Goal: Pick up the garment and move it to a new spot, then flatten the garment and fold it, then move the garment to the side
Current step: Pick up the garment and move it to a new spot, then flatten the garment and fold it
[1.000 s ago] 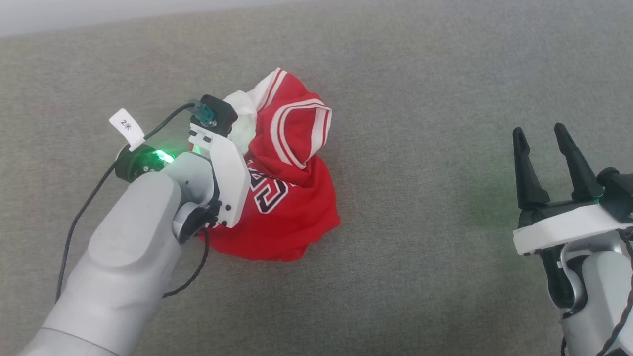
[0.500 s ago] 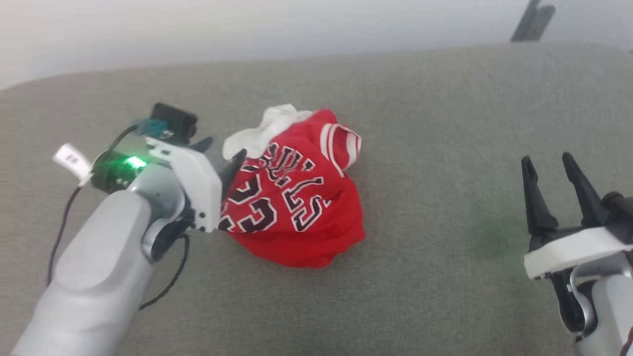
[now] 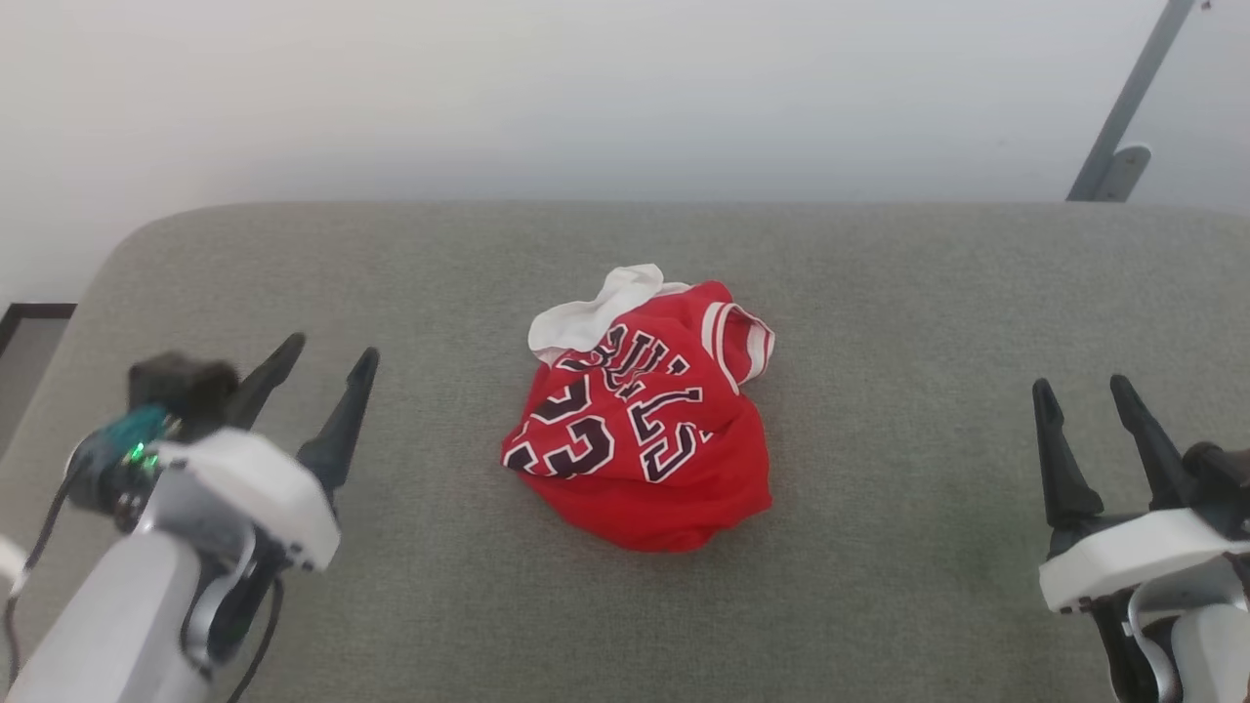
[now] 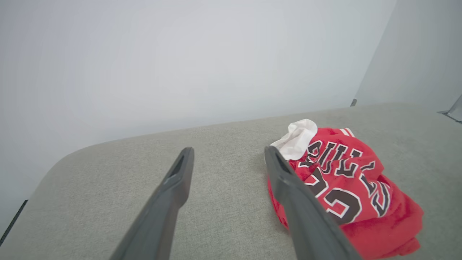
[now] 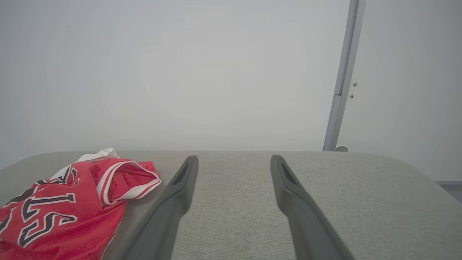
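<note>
The left gripper (image 3: 331,348) hovers over the grey counter (image 3: 879,293), well to the left of the garment (image 3: 645,449) and clear of it. Its two dark fingers (image 3: 342,422) are spread wide with nothing between them. In the left wrist view, bare grey fabric shows through the gap, and the garment lies just past the right-hand finger.

The garment sits near the middle of the counter as a crumpled red heap. Its lettered front faces up, with parts of the black, white-outlined "BULLS" lettering and number bent across the folds. A white sleeve (image 3: 586,317) pokes out at the heap's far left edge. A cuff with red and white stripes (image 3: 747,342) stands open at its far right edge.

The right gripper (image 3: 1080,384) hangs well to the right of the garment, not touching it. Its fingers (image 3: 1055,459) are also spread wide and empty. The right wrist view shows the striped cuff lying to the left of them.

Beyond the garment, up and to the right, a grey metal post (image 3: 1123,107) leans against the pale wall (image 3: 488,98) behind the counter.
</note>
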